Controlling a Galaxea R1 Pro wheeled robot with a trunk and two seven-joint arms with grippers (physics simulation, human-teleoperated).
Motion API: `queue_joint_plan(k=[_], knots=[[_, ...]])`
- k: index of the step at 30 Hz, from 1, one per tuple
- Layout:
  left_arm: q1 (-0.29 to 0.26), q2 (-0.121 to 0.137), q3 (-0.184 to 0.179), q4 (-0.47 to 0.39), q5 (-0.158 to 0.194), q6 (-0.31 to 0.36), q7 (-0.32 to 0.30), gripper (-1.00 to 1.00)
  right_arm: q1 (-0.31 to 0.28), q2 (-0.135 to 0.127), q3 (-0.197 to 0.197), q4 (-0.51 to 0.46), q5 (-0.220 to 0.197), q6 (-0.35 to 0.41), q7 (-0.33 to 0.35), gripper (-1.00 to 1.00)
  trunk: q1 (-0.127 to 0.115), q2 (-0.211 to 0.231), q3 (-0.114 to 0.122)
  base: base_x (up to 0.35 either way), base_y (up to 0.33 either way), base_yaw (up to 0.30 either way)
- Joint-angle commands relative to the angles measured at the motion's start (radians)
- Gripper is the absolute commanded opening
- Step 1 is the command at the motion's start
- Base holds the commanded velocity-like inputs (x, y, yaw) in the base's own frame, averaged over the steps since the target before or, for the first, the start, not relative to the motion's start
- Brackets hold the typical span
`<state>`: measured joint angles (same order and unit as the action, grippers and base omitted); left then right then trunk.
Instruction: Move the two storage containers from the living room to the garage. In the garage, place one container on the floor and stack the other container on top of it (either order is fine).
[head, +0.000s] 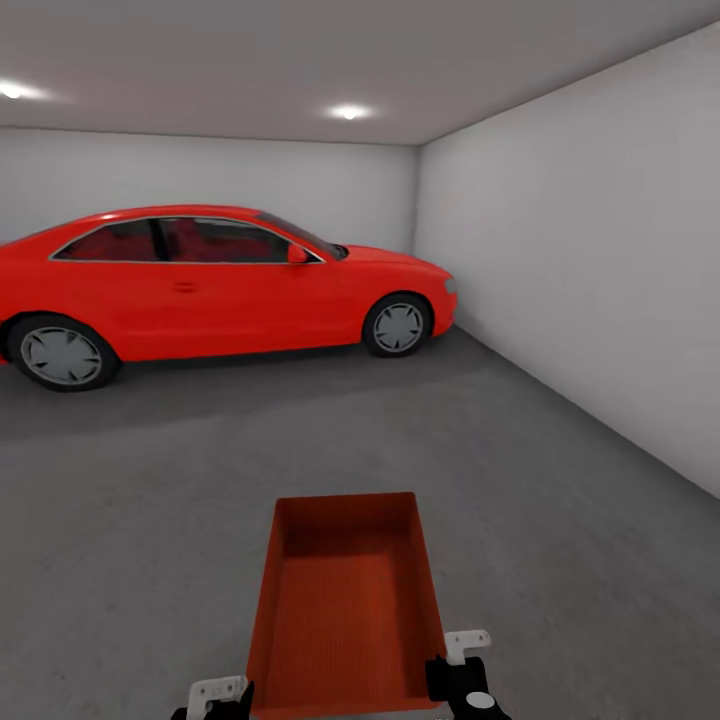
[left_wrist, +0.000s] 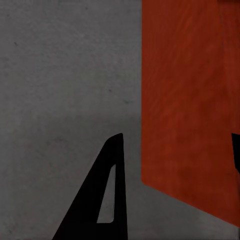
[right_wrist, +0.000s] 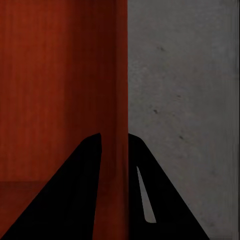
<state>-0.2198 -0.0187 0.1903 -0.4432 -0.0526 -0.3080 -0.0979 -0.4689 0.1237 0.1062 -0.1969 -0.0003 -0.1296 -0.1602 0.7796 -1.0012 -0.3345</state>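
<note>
One storage container (head: 345, 610), long axis toward the red car (head: 215, 290).

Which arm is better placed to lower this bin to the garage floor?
Right: its tool pinches the storage container wall between both fingers. The left tool straddles the other wall with a visible gap.

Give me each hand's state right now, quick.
Left hand: fingers either side of the storage container's wall, but contact cannot be told.
Right hand: shut on the storage container's wall, one finger inside, one outside.
</note>
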Motion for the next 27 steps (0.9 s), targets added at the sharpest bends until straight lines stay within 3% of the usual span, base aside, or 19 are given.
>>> queue_joint_plan(k=[1,27], knots=[[0.000,0.011,0.018,0.001,0.000,0.000,0.001,-1.00,-0.002,0.000,-0.045,-0.010,0.006,-0.002,-0.008,-1.00,0.000,-0.001,-0.001,0.000,0.000,-0.265],[0.000,0.011,0.018,0.001,0.000,0.000,0.001,-1.00,-0.002,0.000,-0.045,-0.010,0.006,-0.002,-0.008,-1.00,0.000,-0.001,0.011,0.000,0.000,-0.265]])
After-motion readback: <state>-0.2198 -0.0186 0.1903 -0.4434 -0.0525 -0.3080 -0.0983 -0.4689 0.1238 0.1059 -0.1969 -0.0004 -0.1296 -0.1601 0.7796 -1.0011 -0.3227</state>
